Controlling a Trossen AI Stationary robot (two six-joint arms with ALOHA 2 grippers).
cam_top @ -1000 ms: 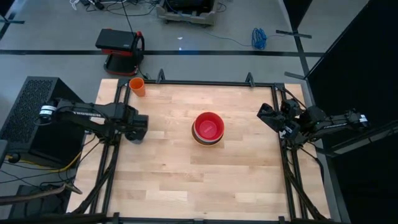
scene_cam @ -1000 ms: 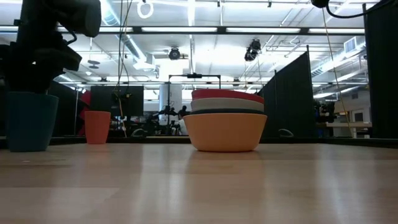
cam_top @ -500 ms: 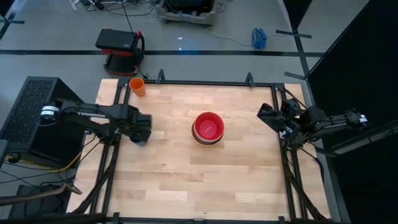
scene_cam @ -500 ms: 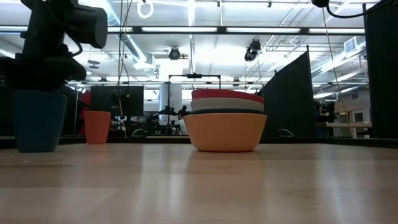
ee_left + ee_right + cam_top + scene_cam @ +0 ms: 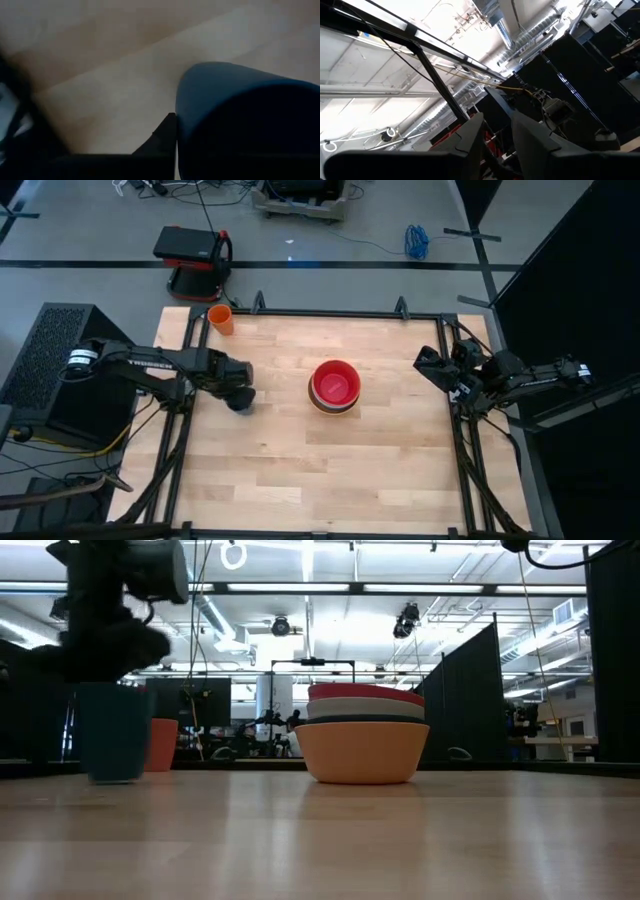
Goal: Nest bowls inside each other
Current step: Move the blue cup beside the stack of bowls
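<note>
1. Over the last second the left gripper [image 5: 240, 396] had closed on the dark blue cup [image 5: 113, 745] and carried it toward the nested bowls [image 5: 335, 387] at the table's [image 5: 300, 470] centre. The cup is no bowl, so nesting looked finished.
2. The right gripper [image 5: 496, 131] waited at the table's right edge, fingers slightly parted, empty.
3. The stack hid most of its inner bowls — only their rims could be made out.

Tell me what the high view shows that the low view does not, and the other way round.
Only high: the right gripper at the far right, and the inside of the round red plastic bowl. Only low: the stack's side, with the round orange plastic bowl lowest, and the narrow dark blue plastic cup. Both: the left gripper and the small orange plastic cup.
</note>
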